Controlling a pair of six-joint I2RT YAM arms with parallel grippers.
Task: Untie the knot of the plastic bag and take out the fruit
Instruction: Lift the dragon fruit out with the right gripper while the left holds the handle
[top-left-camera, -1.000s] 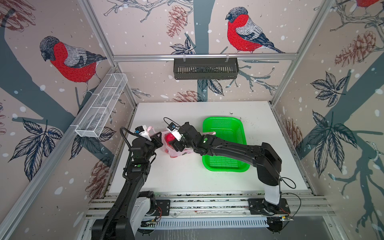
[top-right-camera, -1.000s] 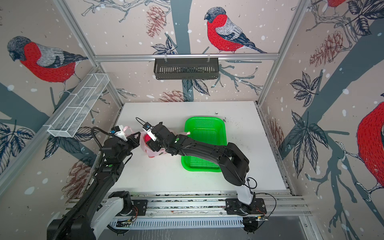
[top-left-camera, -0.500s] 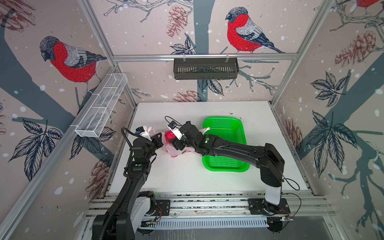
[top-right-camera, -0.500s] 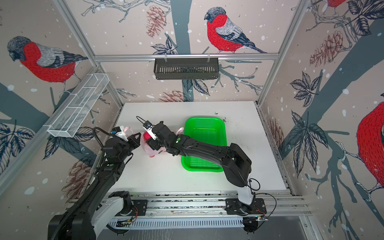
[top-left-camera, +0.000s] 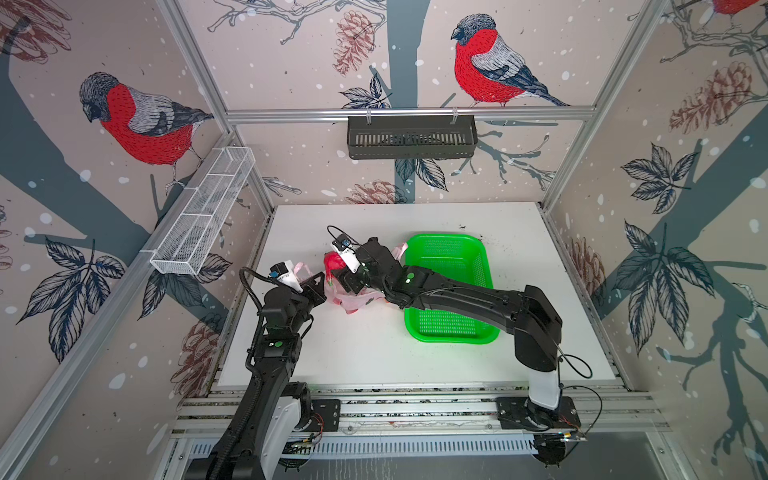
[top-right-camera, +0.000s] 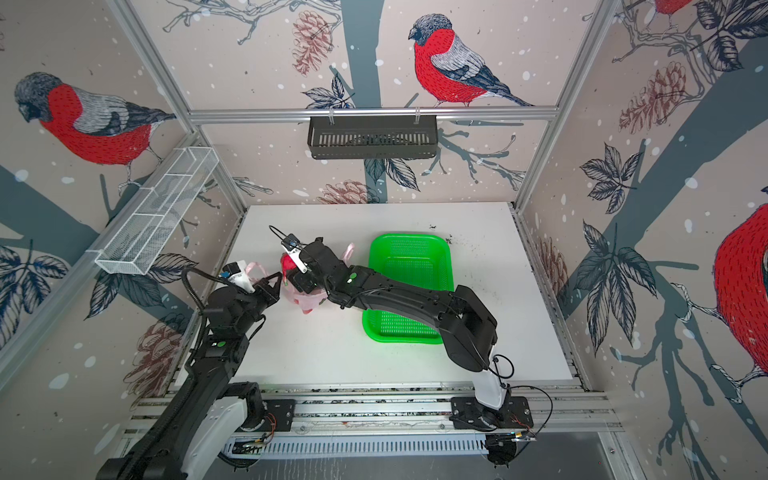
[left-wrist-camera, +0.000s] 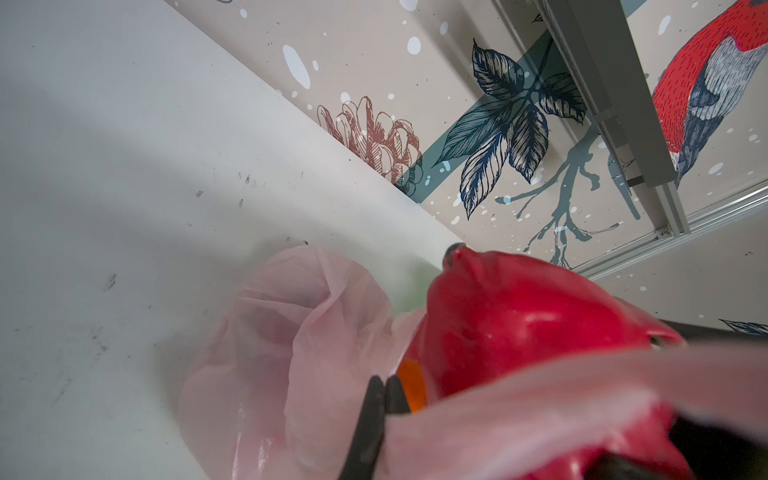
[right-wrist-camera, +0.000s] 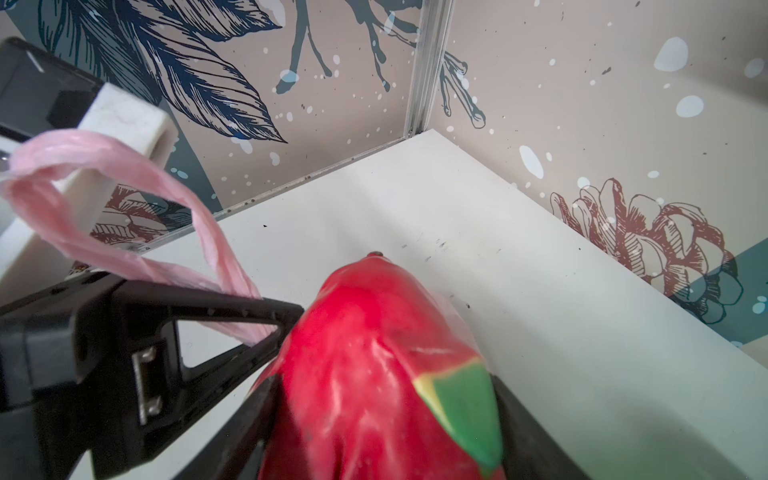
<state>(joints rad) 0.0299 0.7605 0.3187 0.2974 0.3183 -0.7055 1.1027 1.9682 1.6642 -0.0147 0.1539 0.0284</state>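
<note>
The left gripper (top-left-camera: 318, 283) is holding its jaws pressed together, pinching the plastic bag (top-left-camera: 353, 301) at the root of a loop handle (right-wrist-camera: 124, 174). Its tip is touching the dragon fruit (right-wrist-camera: 365, 332). The right gripper (right-wrist-camera: 382, 399) is clamping that fruit between widely spread jaws. We are noting that the fruit's long axis is pointing straight out ahead of the fingertips, with film draped on one flank. We are judging the right arm nearer for the pull-out. The green basket (top-left-camera: 449, 237) is lying back behind its wrist.
</note>
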